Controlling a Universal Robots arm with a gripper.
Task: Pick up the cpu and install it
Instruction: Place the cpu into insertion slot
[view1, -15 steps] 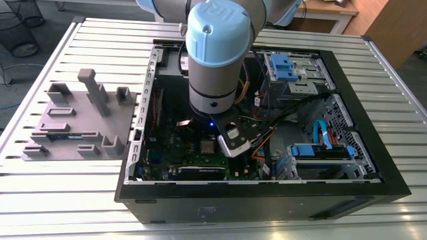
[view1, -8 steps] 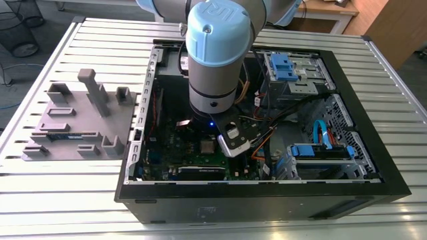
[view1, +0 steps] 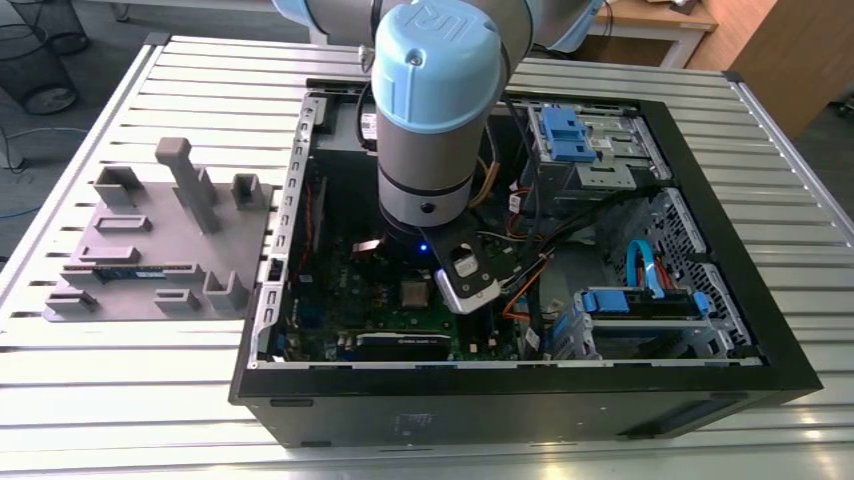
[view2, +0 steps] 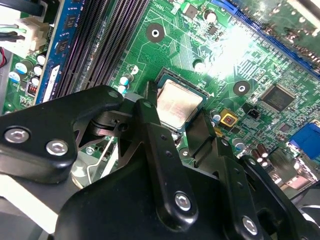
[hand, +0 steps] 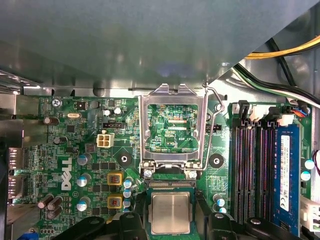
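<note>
The cpu (hand: 170, 212), a small square chip with a silver top, lies flat in the motherboard socket (hand: 170, 184), as both wrist views show. My gripper (view2: 176, 107) straddles the cpu (view2: 177, 102), with one black finger (view2: 150, 107) on one edge and the other finger (view2: 200, 131) against the opposite edge. The socket's silver frame (hand: 172, 97) stands swung open beside the chip, its wire lever (hand: 212, 130) raised. In the exterior view the arm (view1: 427, 120) reaches down into the open computer case (view1: 534, 400).
Black memory slots (hand: 250, 170) and a blue memory stick (hand: 285, 170) run along one side of the socket. Cables (hand: 280, 65) cross nearby. A grey tray (view1: 147, 250) with upright holders sits on the slatted table at the exterior view's left. Drive bays (view1: 641, 305) fill the case's other side.
</note>
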